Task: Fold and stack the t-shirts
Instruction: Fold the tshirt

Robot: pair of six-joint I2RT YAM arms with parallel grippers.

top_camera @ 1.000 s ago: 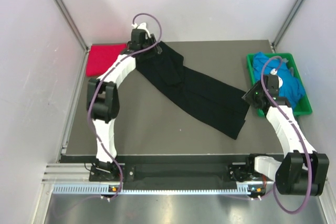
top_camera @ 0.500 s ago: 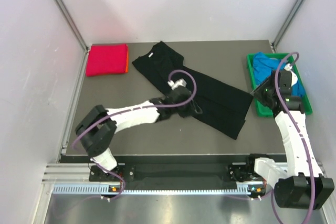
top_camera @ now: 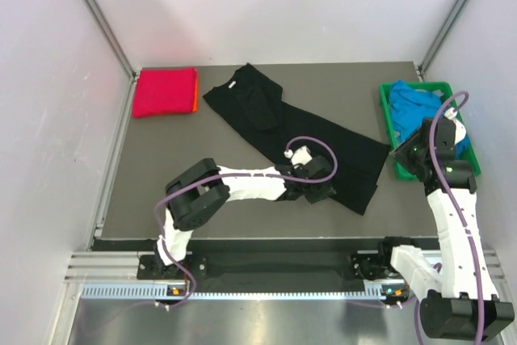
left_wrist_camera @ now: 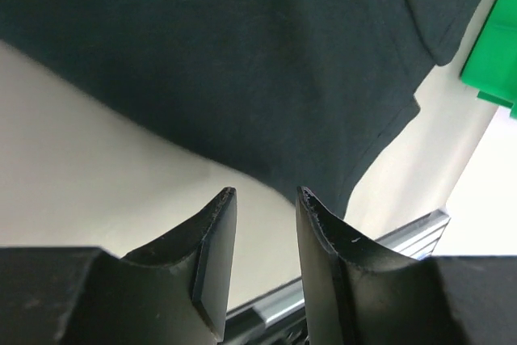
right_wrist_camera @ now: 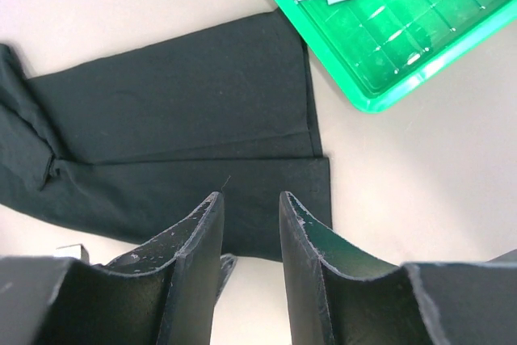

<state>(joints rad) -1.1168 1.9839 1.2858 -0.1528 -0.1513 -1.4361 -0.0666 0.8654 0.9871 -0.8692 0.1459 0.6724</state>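
The black shirt [top_camera: 266, 115] lies diagonally across the worktop [top_camera: 186, 151], hem at near right. The left end effector [left_wrist_camera: 264, 195] hovers at its near edge, the right end effector [right_wrist_camera: 250, 195] over the hem beside the crate [right_wrist_camera: 396, 46]; both are half open and empty. A pinch here may catch one layer and drag the fold apart, or clip the crate. The neck label [top_camera: 232, 85] is too small to read.

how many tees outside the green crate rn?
3. The black shirt is spread diagonally mid-table. The magenta-red shirt is folded at the far-left corner. The orange shirt lies under it, only its edge showing. That stack may hide more.
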